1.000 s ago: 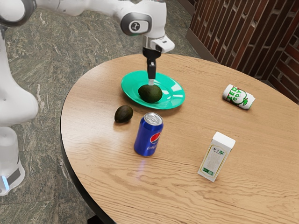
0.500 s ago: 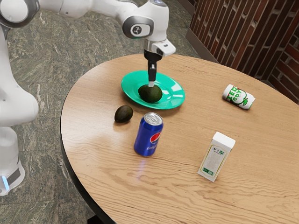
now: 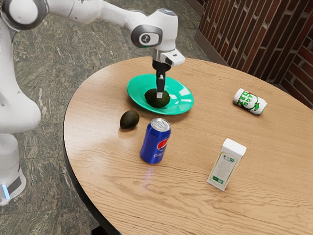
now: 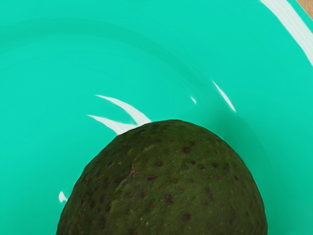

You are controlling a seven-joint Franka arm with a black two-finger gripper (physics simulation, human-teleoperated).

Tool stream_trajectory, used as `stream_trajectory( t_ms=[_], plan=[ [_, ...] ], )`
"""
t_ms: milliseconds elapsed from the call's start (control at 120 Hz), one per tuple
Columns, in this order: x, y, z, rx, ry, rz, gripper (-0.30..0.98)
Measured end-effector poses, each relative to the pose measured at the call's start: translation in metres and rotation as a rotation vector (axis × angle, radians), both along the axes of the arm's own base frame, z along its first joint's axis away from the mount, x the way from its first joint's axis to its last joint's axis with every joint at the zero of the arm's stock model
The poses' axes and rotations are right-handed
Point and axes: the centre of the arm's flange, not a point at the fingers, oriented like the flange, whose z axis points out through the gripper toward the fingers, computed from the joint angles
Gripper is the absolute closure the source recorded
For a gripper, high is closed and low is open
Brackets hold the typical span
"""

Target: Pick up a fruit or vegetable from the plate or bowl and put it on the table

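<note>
- worktop point(image 3: 195, 142): the broad round top bears everything, and its open stretch beside the plate looks like an easy spot to set the fruit down.
- arm point(image 3: 160, 29): it reaches out over the plate with its hand pointing down, presumably to take the fruit from above.
- plate point(image 3: 183, 103): it lies flat, its raised rim probably keeping the fruit from rolling off, so the lift should clear that rim.
- carton point(image 3: 226, 165) and blue can point(image 3: 156, 141): both stand upright, the can nearer the plate and likelier to be knocked on the way out.
- white can point(image 3: 250, 102): it rests on its side, well apart from the plate.
- plated avocado point(image 3: 152, 99): the piece to move sits in the plate, on its side, as a rounded fruit would naturally settle.
- loose avocado point(image 3: 129, 120): it lies on the worktop just beside the plate.
- jaws: their tips are down at the plated avocado; how far open they are, and whether they have hold of it, i cannot tell.
</note>
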Motion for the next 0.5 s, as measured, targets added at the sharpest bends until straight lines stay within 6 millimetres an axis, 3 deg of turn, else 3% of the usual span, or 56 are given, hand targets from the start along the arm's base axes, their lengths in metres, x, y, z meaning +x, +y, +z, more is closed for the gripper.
stream_trajectory(
  t_ms=[500],
  plan=[
    [0.008,0.006,-0.026,-0.033,0.006,0.004,0.02]
  ],
)
